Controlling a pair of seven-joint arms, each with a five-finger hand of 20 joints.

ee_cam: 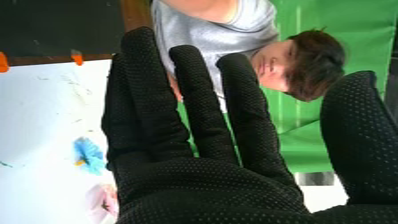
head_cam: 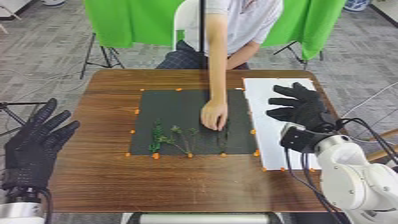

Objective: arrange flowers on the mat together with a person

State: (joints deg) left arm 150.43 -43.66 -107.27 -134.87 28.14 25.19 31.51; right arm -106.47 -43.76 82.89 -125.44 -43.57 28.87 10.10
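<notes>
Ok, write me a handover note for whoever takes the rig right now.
Left hand: open, empty, off the mat's left side.
Right hand: open, empty, over the white sheet.
Person's hand: fingertips down at the right part of the dark mat.
Done: two green sprigs lie side by side on the mat, left of the person's hand.
Left: a blue flower and a pink flower are on the white sheet; they probably still need placing on the mat.
</notes>
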